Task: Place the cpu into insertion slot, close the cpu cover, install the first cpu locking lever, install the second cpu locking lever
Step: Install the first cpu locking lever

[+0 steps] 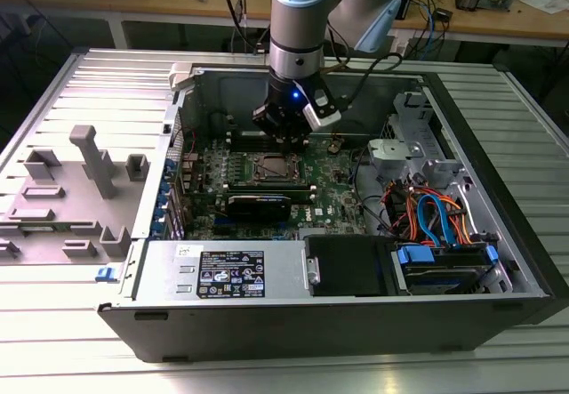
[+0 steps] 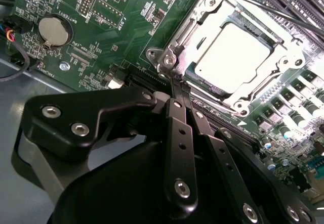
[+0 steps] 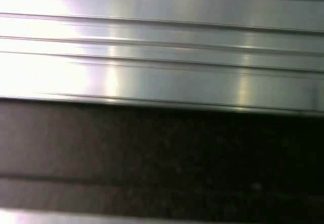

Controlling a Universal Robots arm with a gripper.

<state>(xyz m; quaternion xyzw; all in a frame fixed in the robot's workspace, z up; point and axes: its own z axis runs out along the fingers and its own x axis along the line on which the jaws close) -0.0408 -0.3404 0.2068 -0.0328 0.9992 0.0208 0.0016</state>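
With the dull silver square cpu [image 2: 230,52] seated under the thin metal-frame cpu cover [image 2: 238,90], the black gripper [image 2: 178,85], jaws together, meets the cover's far right corner, apparently working a locking lever, which needs steady pressing.
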